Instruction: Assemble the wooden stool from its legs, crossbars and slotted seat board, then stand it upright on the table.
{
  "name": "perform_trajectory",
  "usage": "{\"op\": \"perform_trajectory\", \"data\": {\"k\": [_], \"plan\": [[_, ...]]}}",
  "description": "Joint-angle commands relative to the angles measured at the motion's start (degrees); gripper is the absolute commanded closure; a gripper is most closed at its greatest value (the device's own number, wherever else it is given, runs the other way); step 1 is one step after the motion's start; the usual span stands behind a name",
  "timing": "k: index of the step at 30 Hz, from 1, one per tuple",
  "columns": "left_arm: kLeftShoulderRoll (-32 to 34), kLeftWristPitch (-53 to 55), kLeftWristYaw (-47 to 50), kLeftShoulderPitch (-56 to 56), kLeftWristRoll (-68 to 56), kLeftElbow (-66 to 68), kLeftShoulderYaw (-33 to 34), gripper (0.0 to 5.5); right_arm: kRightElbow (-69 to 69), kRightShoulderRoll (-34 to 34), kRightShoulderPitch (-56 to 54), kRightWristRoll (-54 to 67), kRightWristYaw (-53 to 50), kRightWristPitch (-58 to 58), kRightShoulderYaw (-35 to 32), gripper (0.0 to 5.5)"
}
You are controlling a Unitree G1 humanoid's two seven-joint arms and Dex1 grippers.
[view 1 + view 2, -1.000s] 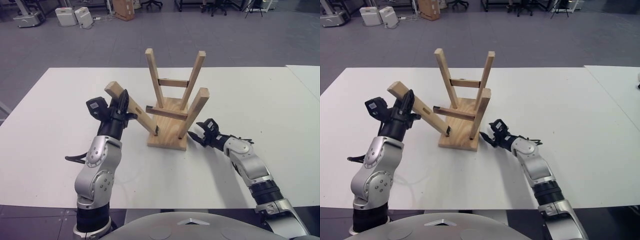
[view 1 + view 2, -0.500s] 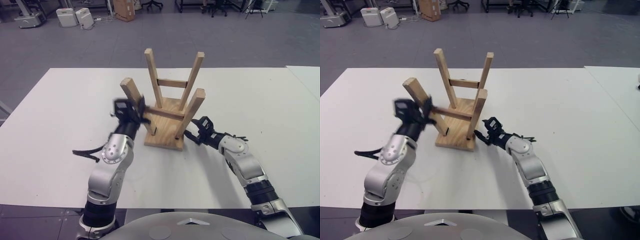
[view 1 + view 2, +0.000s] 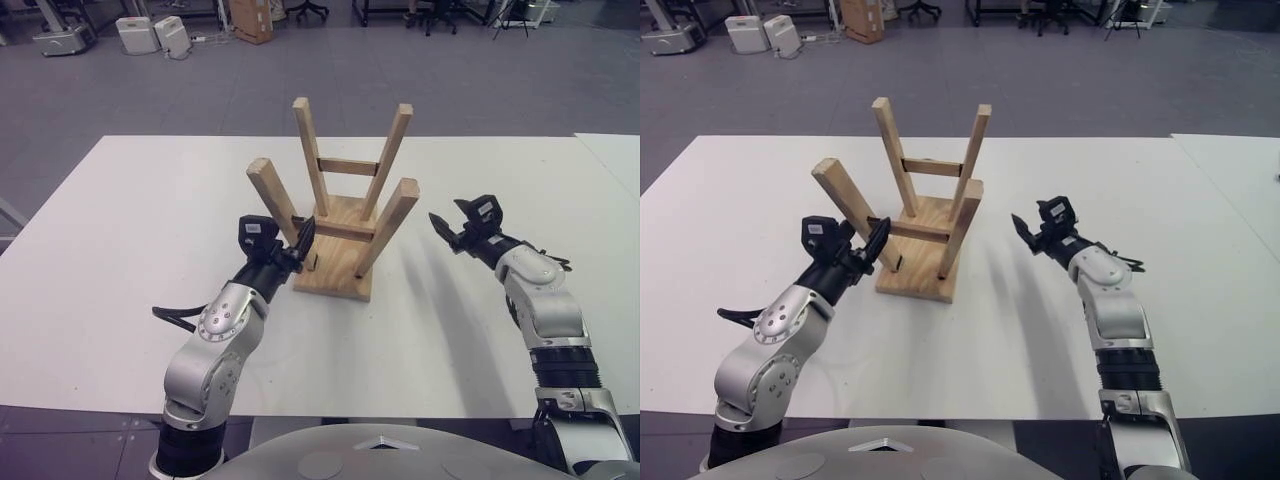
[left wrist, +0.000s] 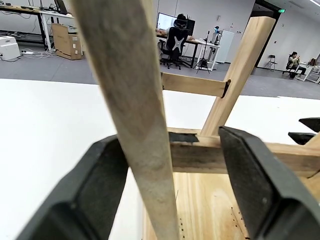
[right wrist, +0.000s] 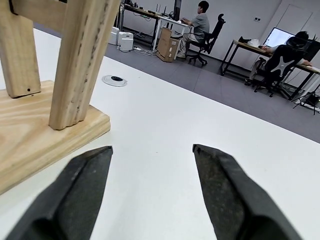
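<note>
Left gripper (image 3: 298, 240): fingers spread, one on each side of the stool's near-left leg (image 3: 271, 197), low on that leg, just left of frame centre. Right gripper (image 3: 447, 214): fingers spread, holding nothing, right of centre, apart from the stool. Stool (image 3: 345, 208): pale wood, upside down at frame centre. Its seat board (image 3: 333, 277) lies flat on the white table (image 3: 120, 220). Four legs splay upward, joined by crossbars (image 3: 347, 167).
</note>
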Motion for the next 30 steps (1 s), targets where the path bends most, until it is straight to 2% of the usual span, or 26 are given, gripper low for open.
{"op": "perform_trajectory", "data": {"k": [1,6,10,13,15,17,20,22,25,28,30], "plan": [[3.82,4.16,-3.41,3.68,-0.28,-2.98,-2.76,2.44,-3.44,-1.66,-3.31,2.00,-0.38,2.47,-2.89,2.50],[13.03,7.18,-13.94,3.05,-7.45,-7.54,5.15,2.44,-11.53,-0.55,-7.13,9.80,-1.46,9.18,-7.85,2.50],[17.23,5.04,-21.24,1.02,-12.78,-9.67,9.72,2.44,-14.80,-0.45,-8.57,13.50,-2.75,12.13,-9.68,2.50],[22.98,4.88,-26.29,-6.74,-27.31,-9.25,24.35,2.44,-20.63,0.58,-11.04,22.25,-3.08,16.53,-13.00,2.50],[29.55,5.16,-27.98,-14.39,-32.89,-3.52,32.80,2.44,-23.93,0.45,-14.90,28.94,-4.03,20.04,-14.96,2.50],[33.46,5.04,-27.85,-23.73,-35.71,3.73,35.72,2.44,-25.51,-0.72,-19.75,34.69,-5.72,23.50,-16.70,2.50],[31.41,5.49,-25.33,-36.92,-36.04,11.03,29.94,2.44,-24.76,-2.76,-27.65,41.47,-10.02,29.57,-18.49,2.50],[28.32,5.37,-26.17,-39.69,-34.25,12.50,23.95,2.44,-24.85,-2.65,-28.00,45.62,-11.12,33.83,-17.31,2.50],[24.13,2.19,-30.52,-33.89,-26.23,17.09,12.06,2.44,-26.79,-0.54,-16.52,46.35,-10.52,37.95,-10.76,2.50],[23.34,-5.46,-38.59,-21.62,-14.26,27.44,-2.08,2.44,-23.53,-1.23,-4.74,39.06,-8.78,36.75,-1.68,2.50],[22.49,-7.02,-39.86,-19.24,-13.60,26.85,-3.87,2.44,-23.71,-1.94,-3.69,37.14,-8.10,34.90,0.26,2.50]]}}
